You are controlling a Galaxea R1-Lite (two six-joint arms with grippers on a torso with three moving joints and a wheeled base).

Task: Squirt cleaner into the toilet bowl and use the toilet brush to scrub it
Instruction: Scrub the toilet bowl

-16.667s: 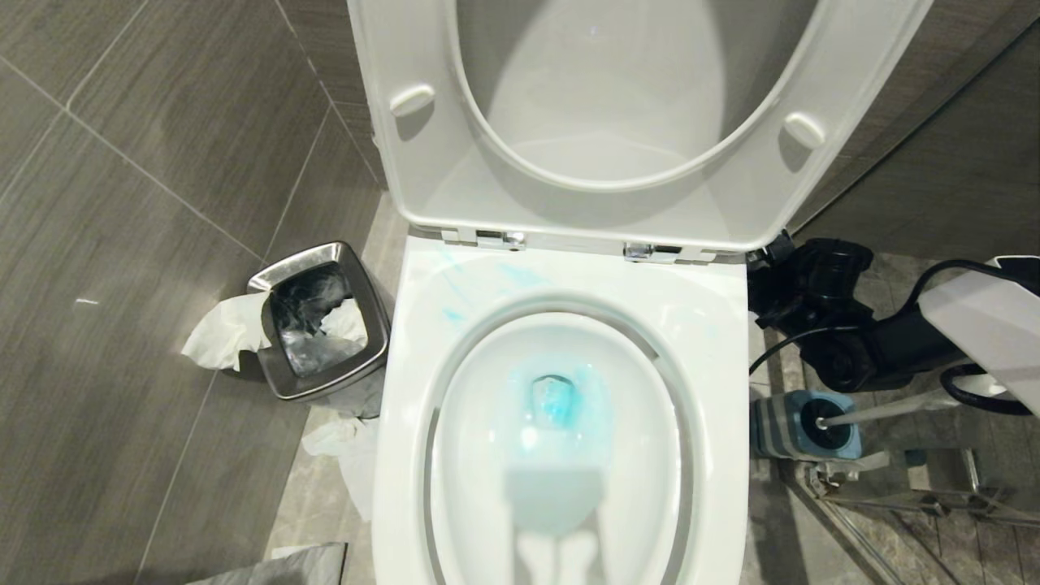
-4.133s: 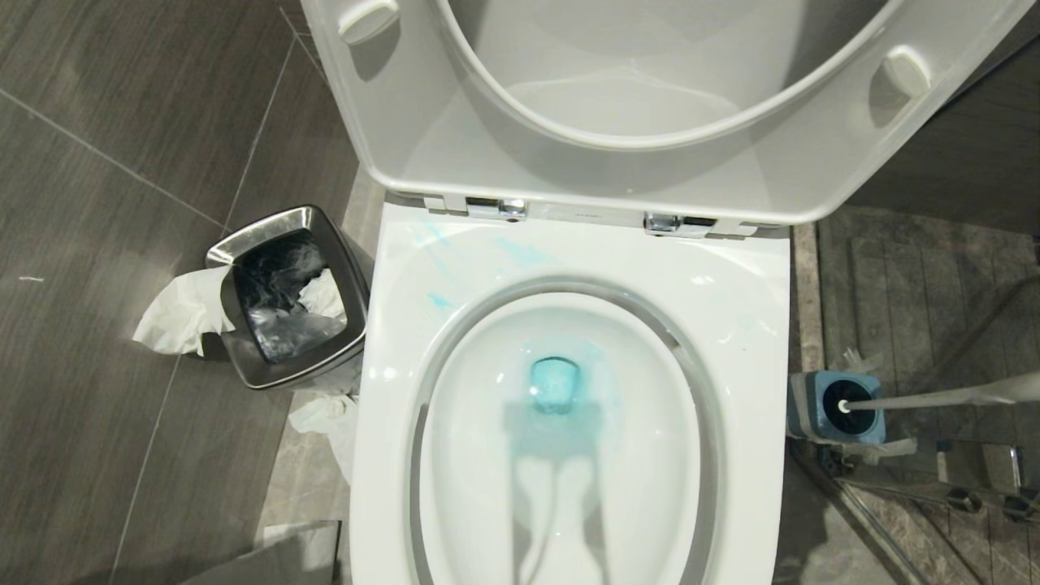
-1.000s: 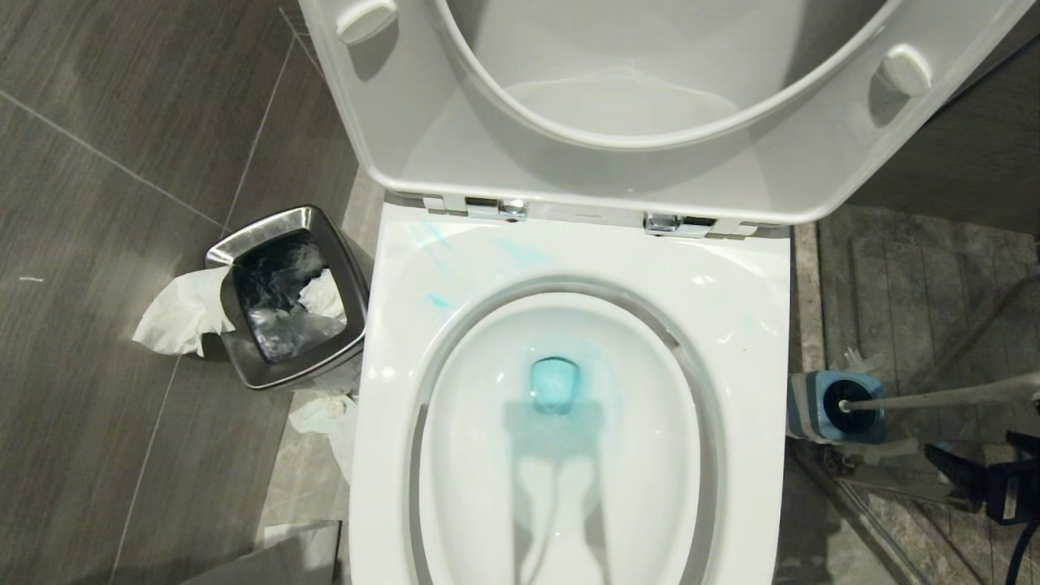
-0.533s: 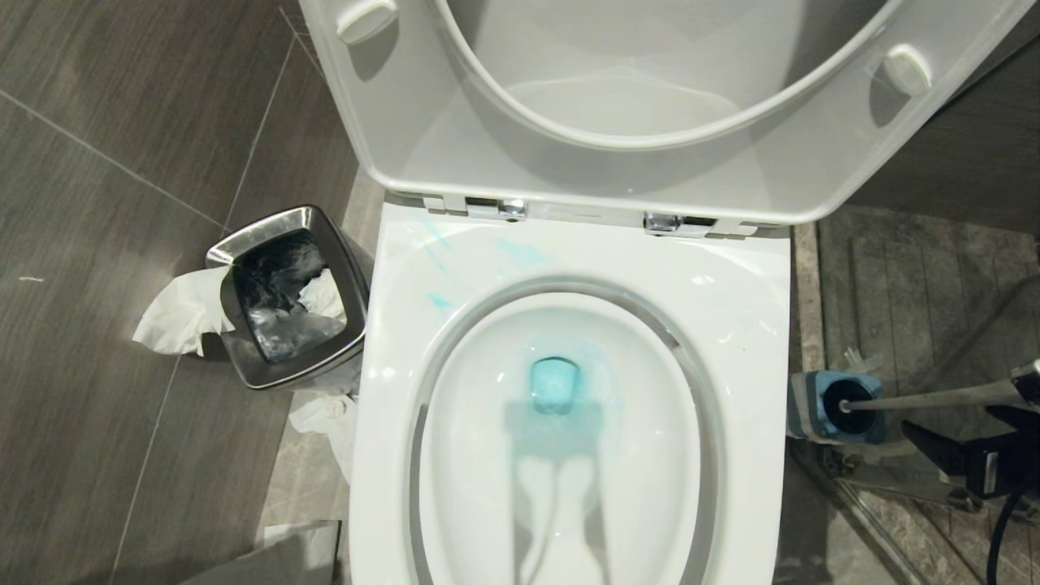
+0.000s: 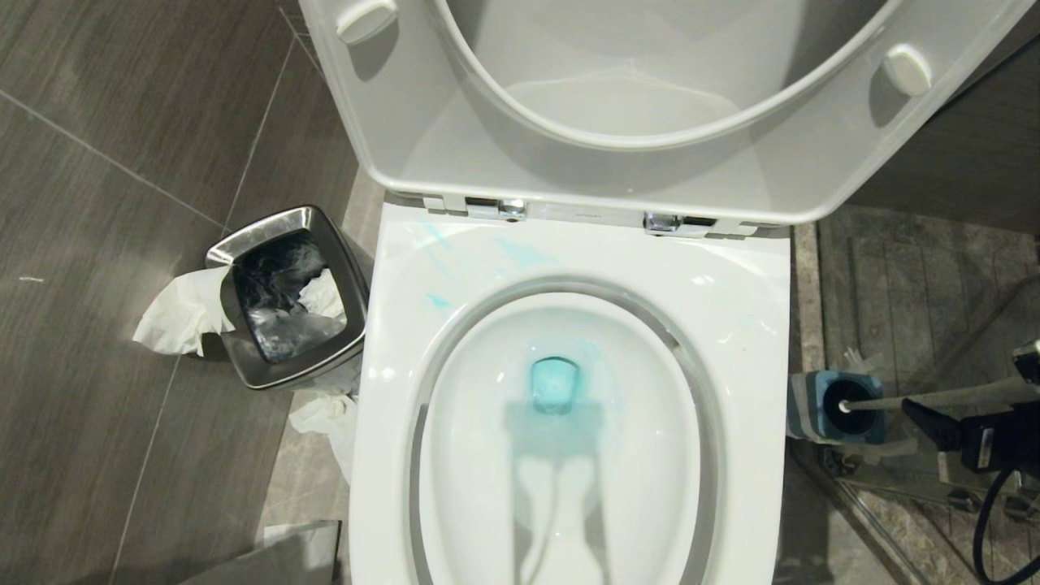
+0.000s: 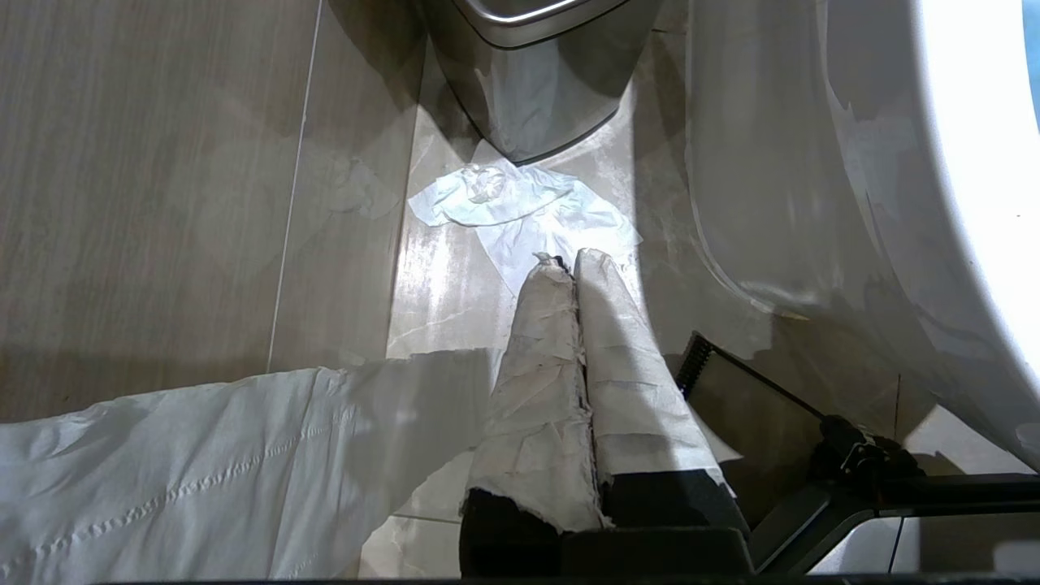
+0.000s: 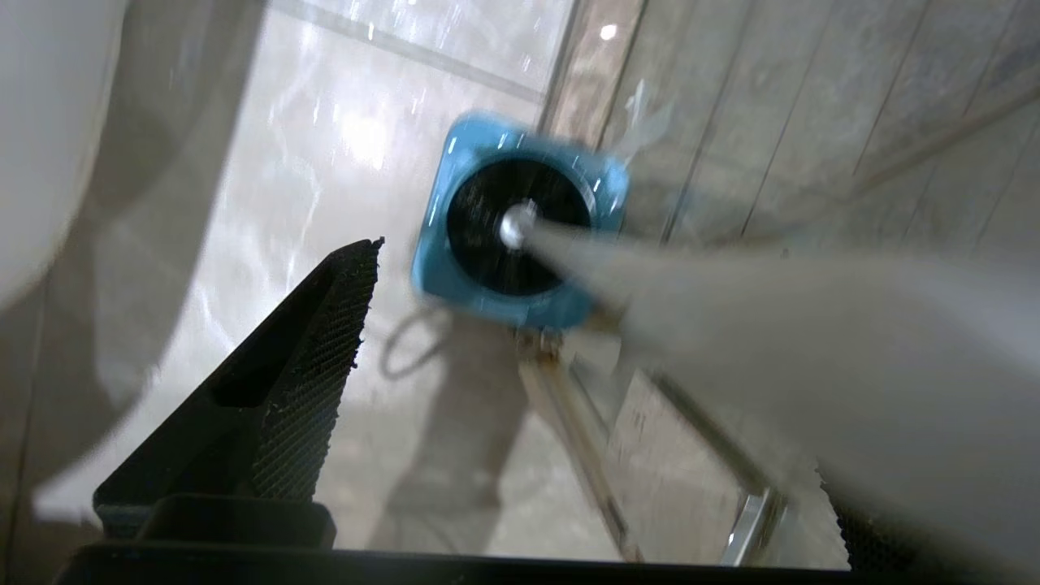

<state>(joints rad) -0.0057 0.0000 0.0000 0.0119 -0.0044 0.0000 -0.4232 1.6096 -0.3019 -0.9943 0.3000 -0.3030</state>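
The white toilet bowl (image 5: 735, 325) stands with seat and lid (image 5: 406, 154) raised. Turquoise cleaner (image 5: 555, 387) tints the water at the drain, and thin smears (image 5: 439, 301) mark the back left of the rim. The toilet brush (image 5: 934, 398) leans in its blue holder (image 5: 804, 406) on the floor to the right; its black bristle head (image 7: 487, 244) sits inside and the grey handle (image 7: 731, 309) slants out. My right gripper (image 5: 971, 392) is open, one finger (image 7: 309, 357) on each side of the handle. My left gripper (image 6: 567, 262) is shut, its paper-wrapped fingers empty, low beside the bowl's outer wall.
A steel bin (image 5: 284, 296) with crumpled tissue (image 5: 183, 313) stands left of the toilet, more tissue (image 6: 520, 211) on the floor beside it. A white paper sheet (image 6: 203, 471) lies near the left gripper. A metal rail (image 5: 894, 487) runs along the floor behind the holder.
My right gripper has come across to the brush handle, and its open fingers now straddle it. The brush, bowl and left arm have not moved.
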